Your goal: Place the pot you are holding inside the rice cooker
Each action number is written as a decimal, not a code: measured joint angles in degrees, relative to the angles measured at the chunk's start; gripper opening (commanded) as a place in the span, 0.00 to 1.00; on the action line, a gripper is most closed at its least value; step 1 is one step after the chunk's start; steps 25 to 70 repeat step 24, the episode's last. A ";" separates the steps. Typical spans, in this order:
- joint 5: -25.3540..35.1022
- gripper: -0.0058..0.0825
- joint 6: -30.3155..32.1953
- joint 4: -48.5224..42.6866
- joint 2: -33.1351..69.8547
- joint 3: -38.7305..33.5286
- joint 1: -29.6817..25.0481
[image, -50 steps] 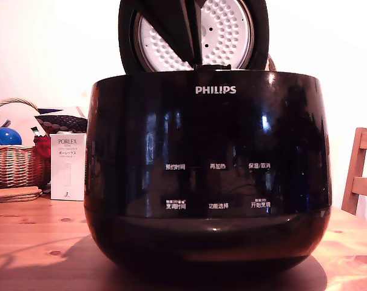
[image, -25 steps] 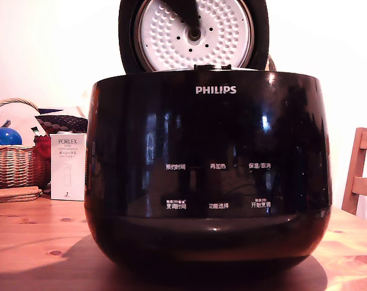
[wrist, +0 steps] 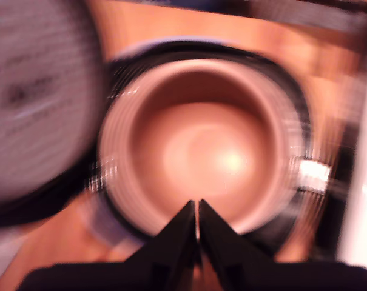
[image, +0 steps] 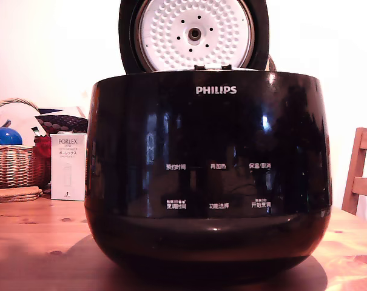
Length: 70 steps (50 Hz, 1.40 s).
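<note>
The glossy black PHILIPS rice cooker (image: 207, 176) fills the exterior view, with its lid (image: 194, 33) standing open and the white dimpled plate facing the camera. No arm or pot shows there; the cooker's wall hides its inside. The wrist view is blurred and looks straight down into the round pot (wrist: 207, 148), which sits ringed by the cooker's black rim (wrist: 295, 100). My gripper (wrist: 197, 209) hovers above the pot's near edge. Its two dark fingers are pressed almost together, with nothing visible between them.
On the wooden table (image: 31, 242), at the exterior view's left, stand a wicker basket (image: 13, 163) with a blue ball, a white PORLEX box (image: 68, 167) and cork coasters (image: 13, 194). A wooden chair (image: 362, 173) stands at the exterior view's right.
The dark arm that crossed in front of the open lid has moved up and out of the exterior view, and the whole dimpled plate now shows. The cooker has not moved.
</note>
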 measured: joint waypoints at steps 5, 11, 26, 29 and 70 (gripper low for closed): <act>-3.15 0.04 -1.44 3.93 -1.40 0.00 5.31; -6.16 0.04 -1.55 8.68 -1.99 0.00 11.21; -6.91 0.04 -1.53 15.23 -1.99 0.00 20.59; -6.91 0.04 -1.53 15.23 -1.99 0.00 20.59; -6.91 0.04 -1.53 15.23 -1.99 0.00 20.59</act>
